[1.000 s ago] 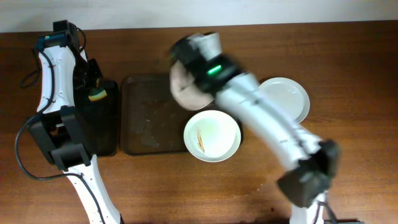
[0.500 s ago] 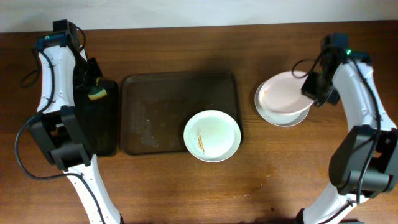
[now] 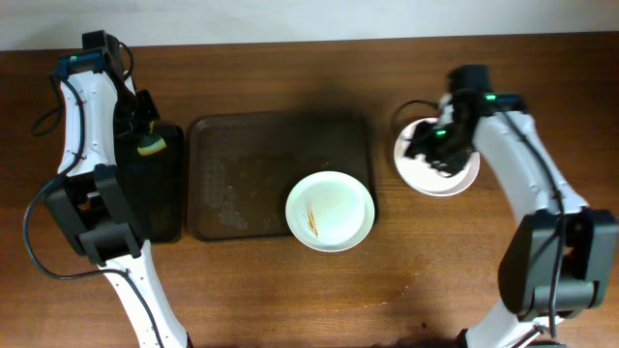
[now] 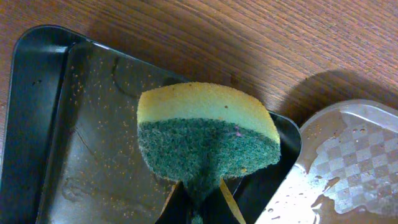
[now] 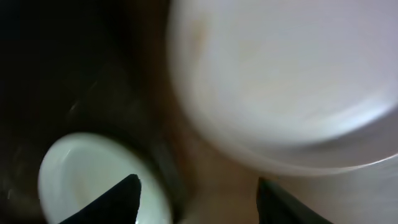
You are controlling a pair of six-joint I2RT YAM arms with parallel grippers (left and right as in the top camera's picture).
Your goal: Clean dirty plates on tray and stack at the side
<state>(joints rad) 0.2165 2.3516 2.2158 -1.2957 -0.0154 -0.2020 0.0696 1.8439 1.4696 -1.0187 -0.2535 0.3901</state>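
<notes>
A white plate (image 3: 330,211) with yellow-brown streaks lies on the front right corner of the dark brown tray (image 3: 242,164), overhanging its rim. Right of the tray, white plates (image 3: 443,181) sit stacked on the table. My right gripper (image 3: 428,147) hovers over the stack's left side. In the blurred right wrist view that gripper (image 5: 199,190) is open and empty, with the stacked plates (image 5: 286,74) above and the streaked plate (image 5: 87,180) at lower left. My left gripper (image 4: 200,208) is shut on a yellow-and-green sponge (image 4: 205,134) above the black tray (image 4: 50,124).
The narrow black tray (image 3: 160,208) lies left of the brown tray, under the left arm. The brown tray's wet, glossy corner (image 4: 354,162) shows beside it. Bare wooden table lies in front of both trays.
The right arm swung a plate from over the tray to the right, set it on the plate at the side and opened its jaws. The left arm stayed still.
</notes>
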